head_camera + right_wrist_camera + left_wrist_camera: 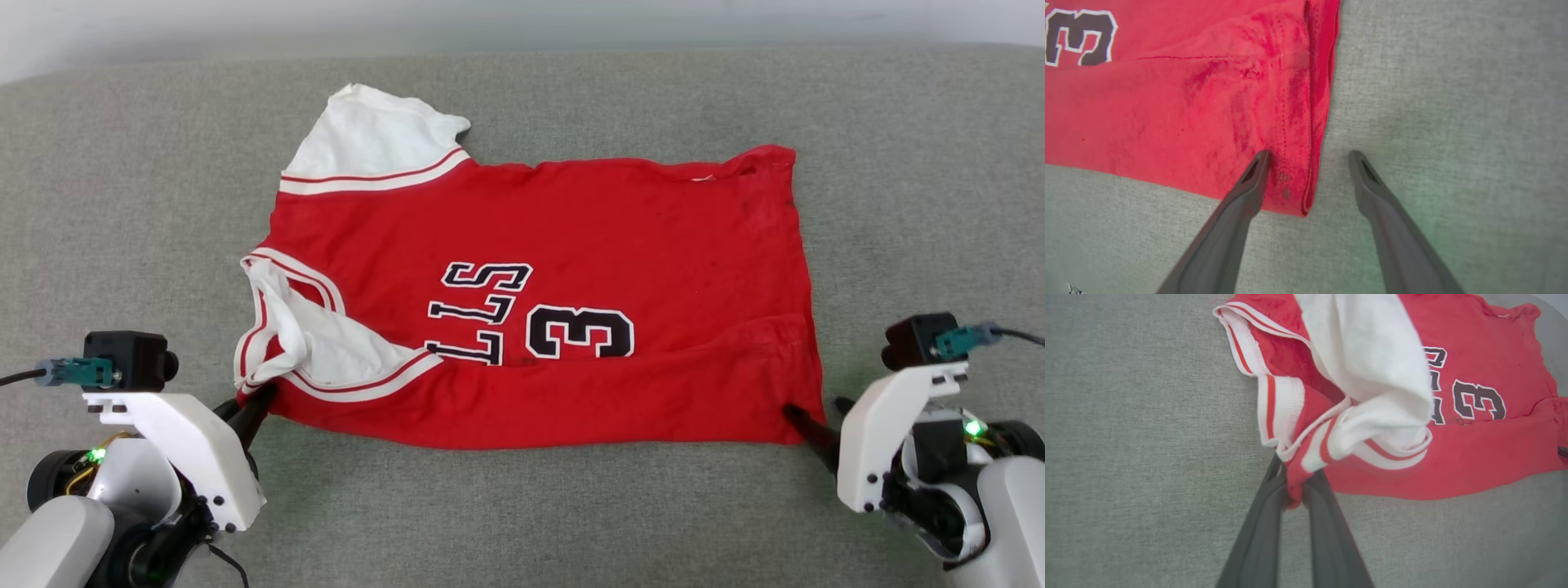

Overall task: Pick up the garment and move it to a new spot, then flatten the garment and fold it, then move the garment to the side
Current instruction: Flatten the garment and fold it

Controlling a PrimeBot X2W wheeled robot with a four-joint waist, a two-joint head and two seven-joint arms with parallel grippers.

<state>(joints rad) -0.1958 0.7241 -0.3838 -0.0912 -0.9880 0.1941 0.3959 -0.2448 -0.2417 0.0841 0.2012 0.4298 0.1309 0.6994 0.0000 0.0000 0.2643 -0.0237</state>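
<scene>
**A:** The red cloth garment with white sleeves point(571, 220) is looking soft and matt, and its ribbed striped trim point(1280, 410) is showing a thicker knit.

**B:** The grey table point(522, 506) is wearing a coarse woven fabric, also matt.

**A:** The left claw point(1296, 486) and right claw point(1310, 154) are looking dark, smooth and dull.

**B:** The white wrist shells point(192, 445) are looking like hard, smooth plastic.

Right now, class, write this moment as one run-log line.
phase: grasping corners | left gripper: shut on garment at sleeve end | right gripper: open, straddling hem corner | garment: spread on grey surface
</scene>
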